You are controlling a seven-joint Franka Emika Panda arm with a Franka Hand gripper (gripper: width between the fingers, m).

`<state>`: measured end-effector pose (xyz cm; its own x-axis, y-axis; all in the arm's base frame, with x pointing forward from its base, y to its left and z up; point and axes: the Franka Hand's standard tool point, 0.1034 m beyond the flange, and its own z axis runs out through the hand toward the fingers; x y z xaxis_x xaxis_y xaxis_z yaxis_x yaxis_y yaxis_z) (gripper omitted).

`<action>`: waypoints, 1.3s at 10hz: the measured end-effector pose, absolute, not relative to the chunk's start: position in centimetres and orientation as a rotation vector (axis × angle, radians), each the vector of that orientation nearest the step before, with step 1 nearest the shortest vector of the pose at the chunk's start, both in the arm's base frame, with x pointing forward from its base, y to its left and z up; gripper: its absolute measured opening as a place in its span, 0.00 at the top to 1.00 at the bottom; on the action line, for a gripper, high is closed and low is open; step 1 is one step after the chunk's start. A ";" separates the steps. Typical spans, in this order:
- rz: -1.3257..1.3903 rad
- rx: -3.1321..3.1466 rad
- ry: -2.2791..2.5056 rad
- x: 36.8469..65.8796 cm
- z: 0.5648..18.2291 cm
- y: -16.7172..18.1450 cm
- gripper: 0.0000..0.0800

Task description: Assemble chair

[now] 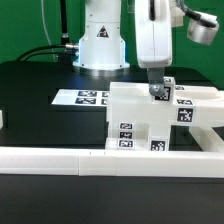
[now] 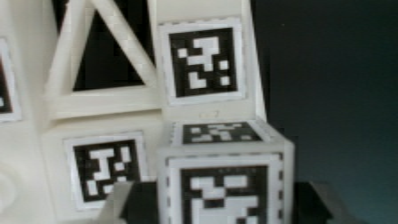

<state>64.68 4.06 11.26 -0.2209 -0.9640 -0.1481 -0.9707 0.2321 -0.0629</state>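
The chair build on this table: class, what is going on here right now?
A single robot arm is assembling a white tagged chair. Its gripper reaches down onto the top of the partly joined blocky parts, jaws nearly shut; what they pinch is unclear. The marker board lies flat behind, and a long white border rail runs along the front.

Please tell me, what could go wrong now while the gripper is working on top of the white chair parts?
1. The gripper is shut at the top of the chair; any sideways pull might shift or tip the half-built piece.
2. The chair stands close to the border rail; a push could jam it there.
3. What the fingers pinch is hard to see, so it may slip.
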 end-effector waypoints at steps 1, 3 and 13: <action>0.075 -1.773 2.403 64.7 11.3 4.1 0.64; 0.102 -1.554 2.535 64.5 11.3 4.2 0.64; 0.090 -1.623 2.418 63.5 15.8 6.3 0.19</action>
